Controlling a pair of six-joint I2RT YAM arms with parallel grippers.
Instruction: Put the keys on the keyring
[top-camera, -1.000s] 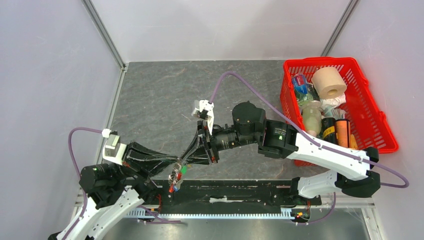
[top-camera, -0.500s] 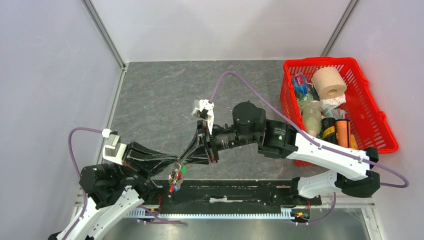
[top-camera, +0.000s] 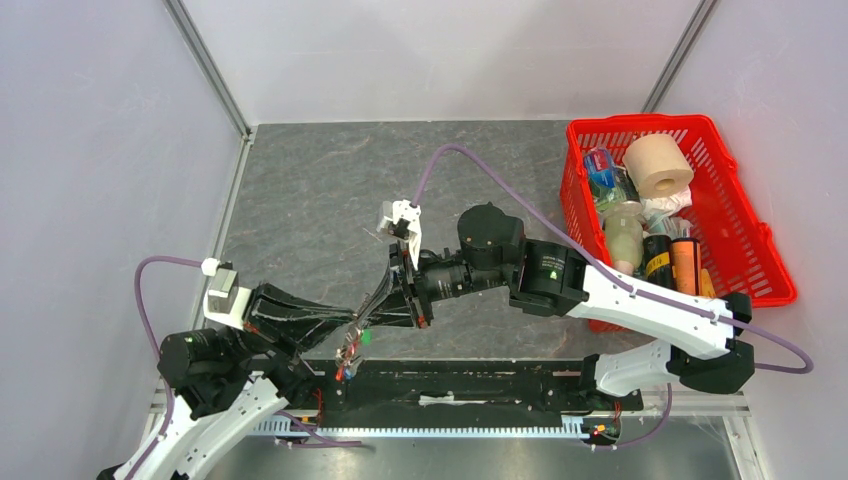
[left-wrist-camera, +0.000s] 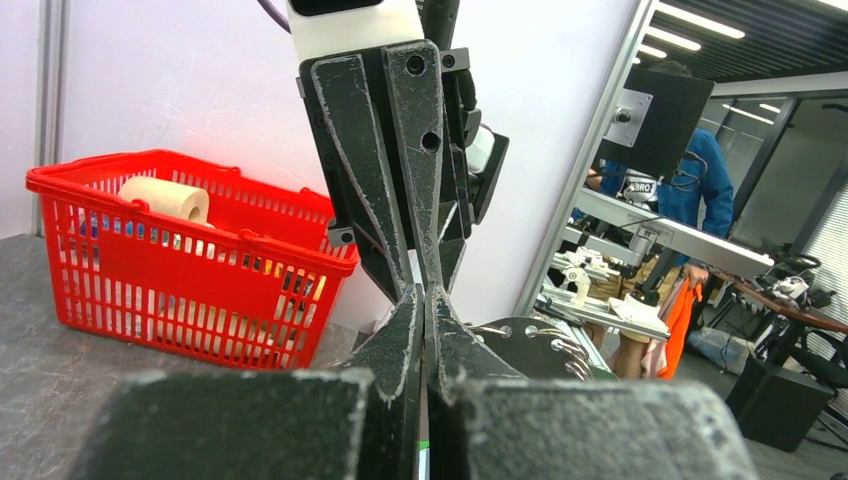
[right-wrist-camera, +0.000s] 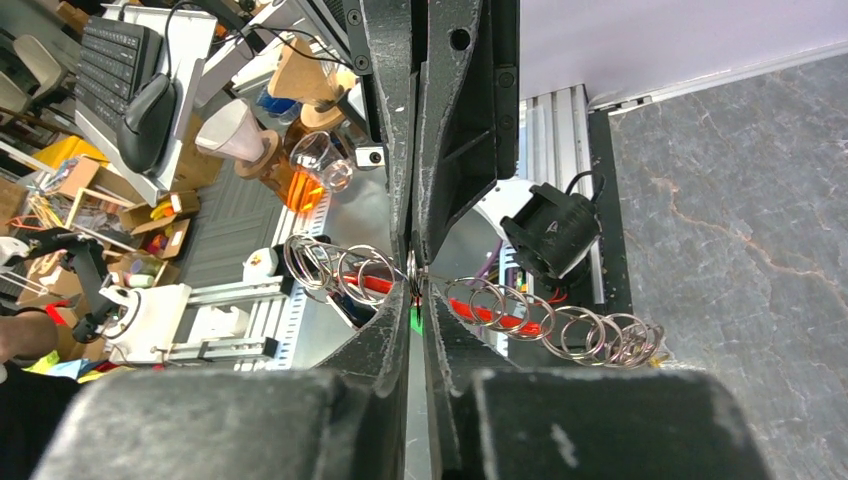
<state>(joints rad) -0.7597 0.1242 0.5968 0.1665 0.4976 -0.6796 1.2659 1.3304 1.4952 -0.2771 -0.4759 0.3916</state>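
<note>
Far left: the left arm reaches in low from its base, and the left fingers (top-camera: 335, 322) point right over the near edge of the grey worktop (top-camera: 320, 200). In the left wrist view they are pressed flat together (left-wrist-camera: 395, 350), with only a hairline seam between them.

Centre: the left and right fingertips meet nose to nose just above the worktop's near edge. The keyring (top-camera: 348, 358) hangs directly below that meeting point as a small dangling bunch. The right wrist view shows its silver rings (right-wrist-camera: 500, 305) strung in a loose line to either side of the tips, with bits of the red fob (right-wrist-camera: 482, 312) behind them. One thin silver ring stands edge-on, nipped at the tip of the left fingers (right-wrist-camera: 390, 150). Of the keys (top-camera: 366, 338), only a green head shows clearly, sitting at the top of the bunch. The rest are too small to sort out, and I cannot tell whether any is threaded on.

Right of centre: the right fingers (top-camera: 385, 300) come in from the right, angled down-left. They are closed tight (right-wrist-camera: 385, 340), with a sliver of green in the seam. I cannot tell whether they actually grip it or the ring.

Far right: a red basket (top-camera: 640, 118) stands on the worktop's right side, well away from the fingers. A paper roll (top-camera: 658, 165) lies on top of the bottles and packets inside.
</note>
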